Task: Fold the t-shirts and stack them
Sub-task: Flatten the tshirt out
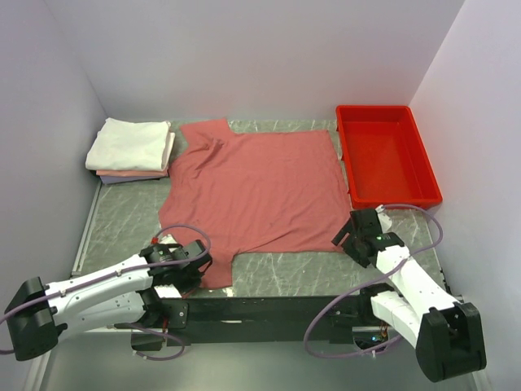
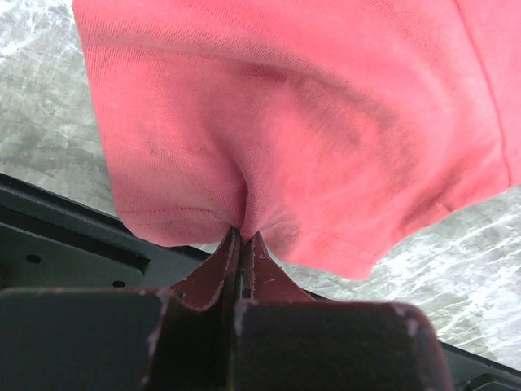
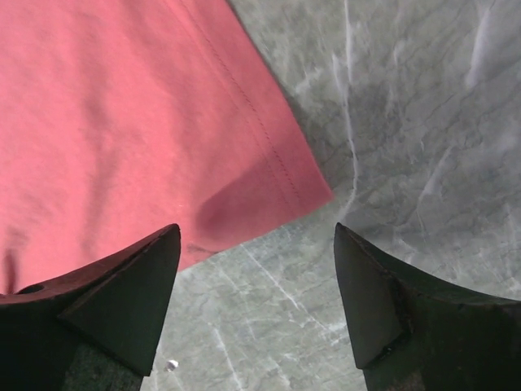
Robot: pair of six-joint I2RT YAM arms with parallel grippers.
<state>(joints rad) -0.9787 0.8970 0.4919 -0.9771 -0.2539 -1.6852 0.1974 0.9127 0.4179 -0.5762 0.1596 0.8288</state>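
A salmon-red t-shirt (image 1: 260, 183) lies spread flat across the middle of the marble table (image 1: 122, 228). My left gripper (image 1: 198, 269) is at the shirt's near-left sleeve. In the left wrist view the left gripper (image 2: 242, 236) is shut on a pinch of that red sleeve (image 2: 309, 122), which bunches at the tips. My right gripper (image 1: 345, 235) hovers open at the shirt's near-right corner. In the right wrist view the right gripper (image 3: 256, 230) has nothing between its fingers, and the hem corner (image 3: 269, 195) lies just ahead of them. Folded white and pale pink t-shirts (image 1: 130, 148) sit stacked at the far left.
A rigid bright red plastic tray (image 1: 343, 151) stands at the far right, close to the shirt's right edge. White walls close in the table on three sides. The black base rail (image 1: 269, 309) runs along the near edge between the arms.
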